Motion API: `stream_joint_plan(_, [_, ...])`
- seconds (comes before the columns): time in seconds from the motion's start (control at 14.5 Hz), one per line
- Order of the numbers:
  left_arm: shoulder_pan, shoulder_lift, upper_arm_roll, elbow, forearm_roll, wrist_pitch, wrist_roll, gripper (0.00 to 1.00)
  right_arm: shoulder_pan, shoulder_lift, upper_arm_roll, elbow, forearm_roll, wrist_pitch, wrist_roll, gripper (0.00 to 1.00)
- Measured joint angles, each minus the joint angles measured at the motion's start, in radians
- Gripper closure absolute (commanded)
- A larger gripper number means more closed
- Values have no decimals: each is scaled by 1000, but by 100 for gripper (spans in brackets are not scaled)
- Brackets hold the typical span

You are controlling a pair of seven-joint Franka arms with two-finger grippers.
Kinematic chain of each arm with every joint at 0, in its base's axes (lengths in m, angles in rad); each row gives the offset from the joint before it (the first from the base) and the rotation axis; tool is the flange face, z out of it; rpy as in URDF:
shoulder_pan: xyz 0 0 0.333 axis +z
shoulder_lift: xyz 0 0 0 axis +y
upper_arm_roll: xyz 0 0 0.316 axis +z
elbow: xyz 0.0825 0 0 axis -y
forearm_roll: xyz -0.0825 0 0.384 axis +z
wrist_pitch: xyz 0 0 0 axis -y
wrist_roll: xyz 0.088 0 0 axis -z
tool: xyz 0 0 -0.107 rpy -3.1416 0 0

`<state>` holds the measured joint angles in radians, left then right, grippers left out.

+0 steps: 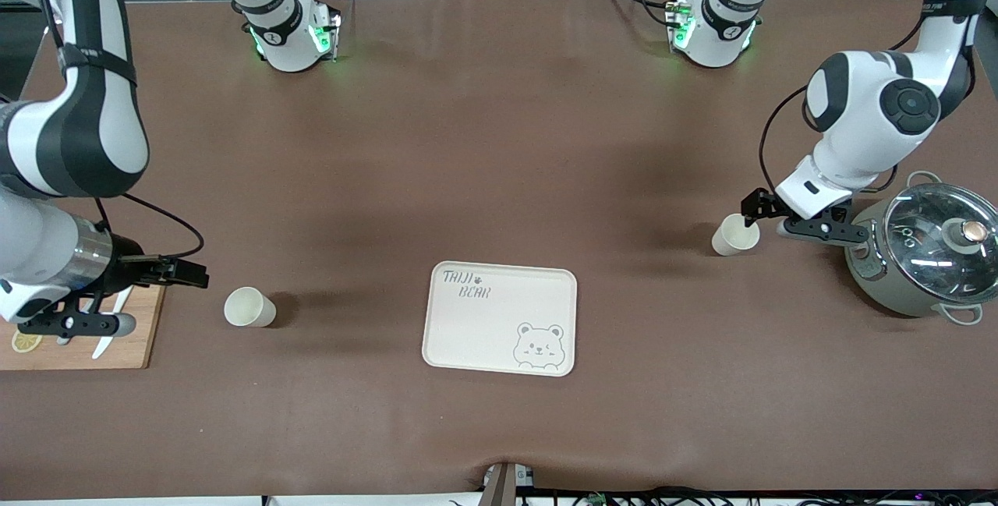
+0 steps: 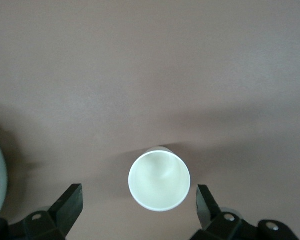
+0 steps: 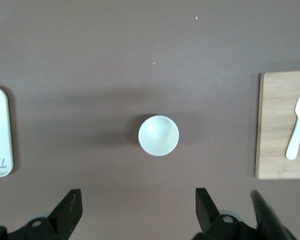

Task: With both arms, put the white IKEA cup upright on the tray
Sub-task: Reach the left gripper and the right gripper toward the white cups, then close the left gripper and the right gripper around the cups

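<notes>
Spreading across the view, the brown tabletop (image 1: 499, 139) carries everything. A grey pot (image 1: 920, 256) with a glass lid sits at the left arm's end, a wooden cutting board (image 1: 86, 338) at the right arm's end. Between them lies the cream tray (image 1: 499, 319), with lettering and a bear face. Two white cups stand upright off the tray. The left gripper (image 2: 140, 202) hangs near one cup (image 1: 734, 235), jaws apart but not yet around its rim. The right gripper (image 3: 139, 207), jaws apart, hovers near the other cup (image 1: 249, 307), not yet around it.
</notes>
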<state>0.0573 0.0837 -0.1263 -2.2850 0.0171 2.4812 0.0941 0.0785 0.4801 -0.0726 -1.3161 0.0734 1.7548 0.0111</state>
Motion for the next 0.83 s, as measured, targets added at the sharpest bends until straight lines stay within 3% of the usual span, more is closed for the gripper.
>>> stream_joint_plan(0.41, [66, 76, 2, -59, 43, 152, 7, 0, -87, 62, -3, -123, 3, 201, -244, 0])
stream_joint_plan(0.83, [74, 89, -1, -75, 46, 198, 12, 0, -101, 157, 4, -129, 21, 278, -270, 0])
